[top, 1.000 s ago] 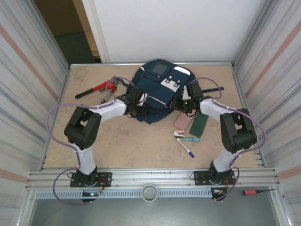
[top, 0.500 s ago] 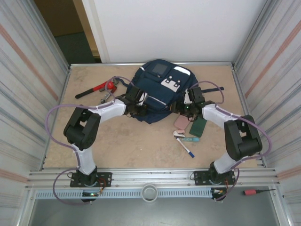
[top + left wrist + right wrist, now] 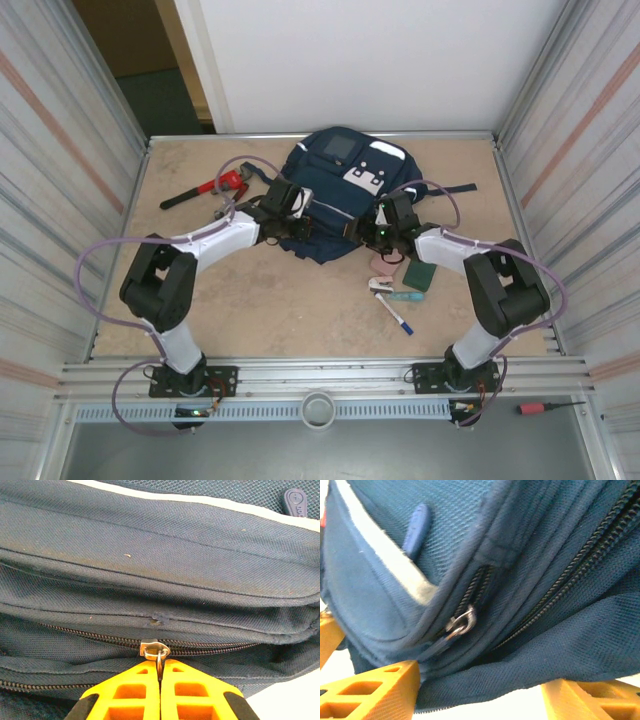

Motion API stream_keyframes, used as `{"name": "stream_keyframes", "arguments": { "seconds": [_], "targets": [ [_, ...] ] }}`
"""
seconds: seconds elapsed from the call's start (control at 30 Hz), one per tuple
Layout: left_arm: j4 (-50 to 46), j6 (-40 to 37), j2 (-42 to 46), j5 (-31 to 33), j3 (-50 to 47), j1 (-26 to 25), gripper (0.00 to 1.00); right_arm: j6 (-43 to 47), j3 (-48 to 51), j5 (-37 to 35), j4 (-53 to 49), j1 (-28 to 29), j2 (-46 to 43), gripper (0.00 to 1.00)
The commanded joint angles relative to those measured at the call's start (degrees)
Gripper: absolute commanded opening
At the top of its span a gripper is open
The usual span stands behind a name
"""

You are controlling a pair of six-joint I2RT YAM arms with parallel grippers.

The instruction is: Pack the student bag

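The student bag [image 3: 340, 190] lies on the surface [image 3: 200, 290]. At its near edge, the left gripper [image 3: 160, 675] pinches a zipper pull [image 3: 154, 648]. The right gripper [image 3: 480, 682] straddles the hem [image 3: 530, 660], open. Unanchored, the bag may drag, or the pull slip free.

No word, brand or number can be read anywhere. The white patches [image 3: 361, 178] on the student bag [image 3: 332, 192] carry small dark marks (too small to make out), and a rubber pull tab [image 3: 296, 500] bears an unclear round embossed sign.

one student bag [image 3: 335, 180], one wrench [image 3: 200, 191], one screwdriver [image 3: 545, 407]
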State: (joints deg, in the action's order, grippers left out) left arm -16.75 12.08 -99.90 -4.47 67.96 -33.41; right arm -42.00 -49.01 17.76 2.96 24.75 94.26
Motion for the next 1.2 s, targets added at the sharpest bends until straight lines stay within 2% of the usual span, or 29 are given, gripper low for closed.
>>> {"name": "stream_keyframes", "arguments": {
  "seconds": [0.0, 0.13, 0.23, 0.27, 0.4, 0.6, 0.73, 0.9, 1.1, 1.17],
  "targets": [
    [-1.87, -1.75, 2.69, 0.68, -0.02, -0.69, 0.0, -2.0, -1.7, -2.11, 2.84, -0.01, 1.78, 0.54],
    [-4.09, -3.39, 2.75, 4.22, 0.4, -0.67, 0.0, -0.2, -1.87, -4.44, 1.49, -0.99, 1.56, 0.2],
    [-6.39, -4.83, 3.19, 6.92, 1.04, -0.65, 0.0, 1.37, -1.76, -5.56, 0.18, -2.34, 0.85, 0.02],
    [-7.04, -5.29, 3.41, 8.0, 1.08, -0.61, 0.0, 1.84, -1.49, -6.03, -0.05, -2.87, 0.43, 0.0],
    [-8.96, -6.78, 4.43, 12.68, 0.6, 0.71, 0.0, 4.97, -0.6, -8.18, -1.65, -5.38, -1.88, 0.0],
    [-10.24, -8.44, 4.96, 15.59, 0.88, 3.17, 0.0, 10.0, -0.73, -8.0, -4.11, -8.26, -5.7, 0.0],
    [-10.23, -9.46, 5.49, 12.86, 1.29, 2.92, 0.0, 11.22, -0.77, -7.19, -5.16, -10.77, -8.32, 0.0],
    [-9.91, -9.4, 6.84, 7.63, 2.08, 1.68, 0.0, 11.74, -4.11, -0.08, -6.08, -13.05, -8.5, 0.0],
    [-9.22, -8.37, 6.75, 4.53, 3.19, -0.1, 0.0, 12.5, -12.58, 8.17, -12.92, -16.24, -2.41, 0.0],
    [-8.53, -7.87, 5.5, 3.86, 3.3, -0.74, 0.0, 12.8, -14.36, 9.84, -13.96, -16.58, 0.34, 0.04]
  ]
}}
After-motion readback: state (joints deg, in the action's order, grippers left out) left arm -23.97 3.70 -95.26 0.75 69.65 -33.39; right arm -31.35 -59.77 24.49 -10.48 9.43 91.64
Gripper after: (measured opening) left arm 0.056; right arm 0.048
